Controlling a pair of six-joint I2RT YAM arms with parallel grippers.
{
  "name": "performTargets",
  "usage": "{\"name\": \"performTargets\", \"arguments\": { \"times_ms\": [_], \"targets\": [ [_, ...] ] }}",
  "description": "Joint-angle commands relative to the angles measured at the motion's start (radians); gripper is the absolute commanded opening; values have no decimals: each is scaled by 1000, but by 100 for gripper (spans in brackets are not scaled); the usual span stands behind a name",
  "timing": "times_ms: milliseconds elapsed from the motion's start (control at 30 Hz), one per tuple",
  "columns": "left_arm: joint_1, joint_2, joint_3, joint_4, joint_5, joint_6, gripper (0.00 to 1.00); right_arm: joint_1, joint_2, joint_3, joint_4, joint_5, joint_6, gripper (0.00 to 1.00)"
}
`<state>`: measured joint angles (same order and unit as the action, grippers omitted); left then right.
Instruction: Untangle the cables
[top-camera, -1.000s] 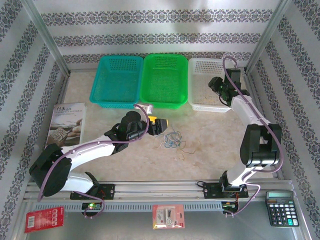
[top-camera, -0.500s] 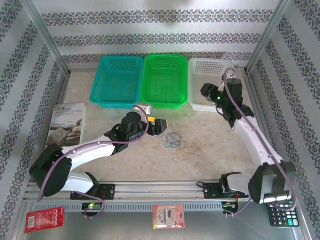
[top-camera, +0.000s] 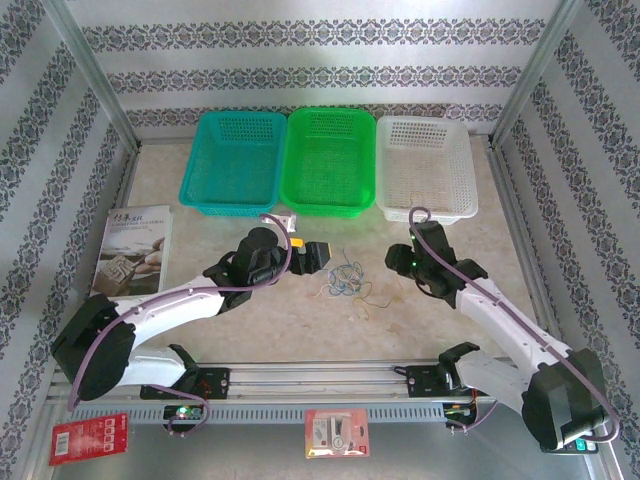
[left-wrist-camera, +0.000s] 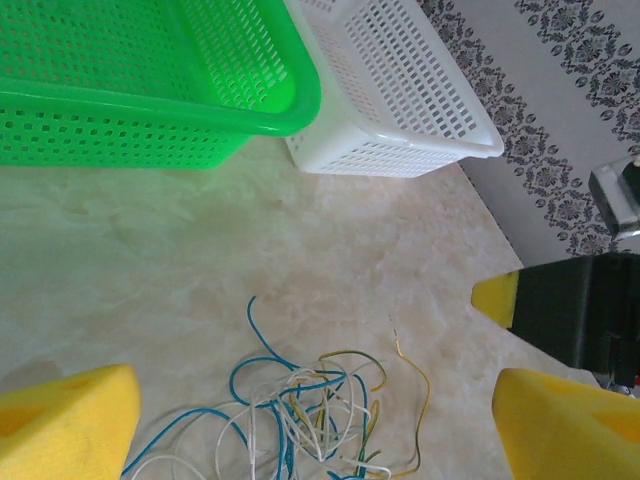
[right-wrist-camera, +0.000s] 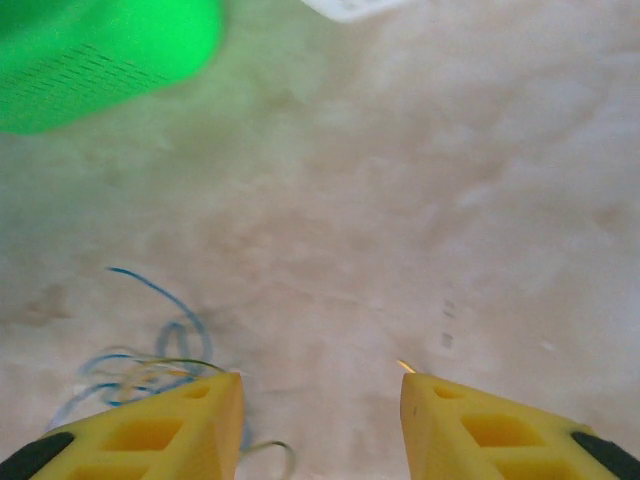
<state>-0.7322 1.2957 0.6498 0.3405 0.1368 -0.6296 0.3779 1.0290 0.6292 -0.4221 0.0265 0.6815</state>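
Top external camera: high at the near edge, facing down over the table (top-camera: 300, 320). Wrist cameras: close, low; both show the cables (left-wrist-camera: 300, 410) and green basket (left-wrist-camera: 150, 110).

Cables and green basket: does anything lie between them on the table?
Nothing: bare marbled table separates the cables from the green basket, clearest in the left wrist view.

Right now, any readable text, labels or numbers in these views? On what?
Nothing can be quoted as it reads.
Book cover: dark title characters, too small to read.
Red packet: white print, too small to read.
Carded packet: print blurred, unreadable.
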Motion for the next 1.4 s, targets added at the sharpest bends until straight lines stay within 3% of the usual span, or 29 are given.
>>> {"name": "performTargets", "arguments": {
  "times_ms": [0,333,600,1133,1367],
  "targets": [
    [-12,-2,3,-21,2,-2,91,8,28,-7,-81,94,-6,46],
    [-12,46,28,17,52,0,91,10,150,-34,-90,86,13,43],
    [-12,110,72,49,108,4,91,18,207,-57,-63,72,36,34],
    [-12,120,64,86,127,-10,92,52,287,-32,-33,49,51,39],
    [-12,118,68,84,126,-14,92,56,300,-24,-22,40,46,36]
  ]
}}
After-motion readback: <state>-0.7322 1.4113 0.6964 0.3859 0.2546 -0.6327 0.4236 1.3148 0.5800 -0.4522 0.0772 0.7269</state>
